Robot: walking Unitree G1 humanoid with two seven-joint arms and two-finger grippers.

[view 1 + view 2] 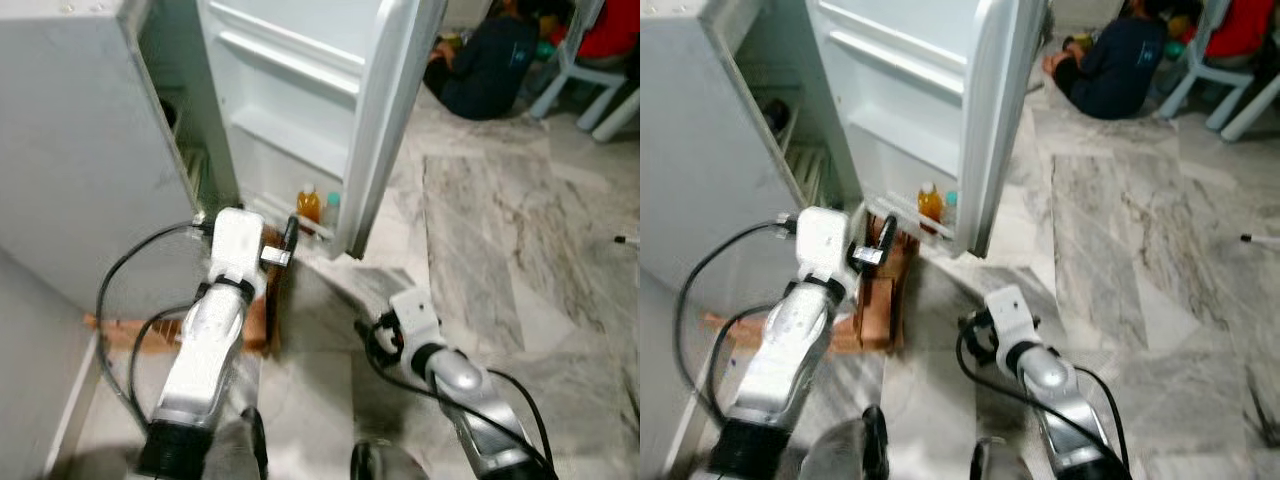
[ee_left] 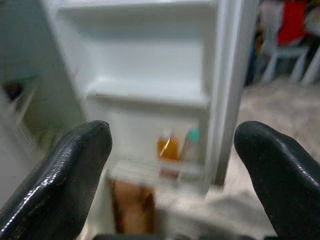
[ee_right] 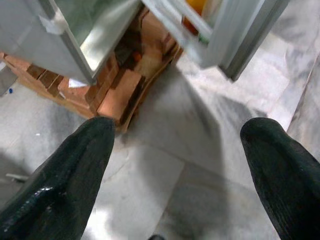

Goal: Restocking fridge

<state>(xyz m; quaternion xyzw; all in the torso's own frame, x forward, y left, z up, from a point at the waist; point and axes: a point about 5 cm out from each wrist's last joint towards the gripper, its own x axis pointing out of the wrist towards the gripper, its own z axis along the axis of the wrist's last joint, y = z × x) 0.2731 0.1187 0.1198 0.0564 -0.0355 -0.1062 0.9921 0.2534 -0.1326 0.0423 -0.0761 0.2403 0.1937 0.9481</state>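
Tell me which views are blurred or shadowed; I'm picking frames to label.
Left wrist view: soft all over, the orange bottle and fridge door out of focus. Left eye view: blurry, worst along the lower edge by the left arm. Right wrist view: sharper, with the door's dark shadow across the marble floor.

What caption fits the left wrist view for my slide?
Open left pincer faces the open fridge door, where an orange bottle stands on the lowest shelf.

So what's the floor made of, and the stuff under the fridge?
The floor looks like polished marble or marble-look tile: grey and white veins, a slight shine, straight joints between slabs. The blocks under the fridge look like rough reddish-brown bricks, matte, with visible seams, though blur leaves wood possible.
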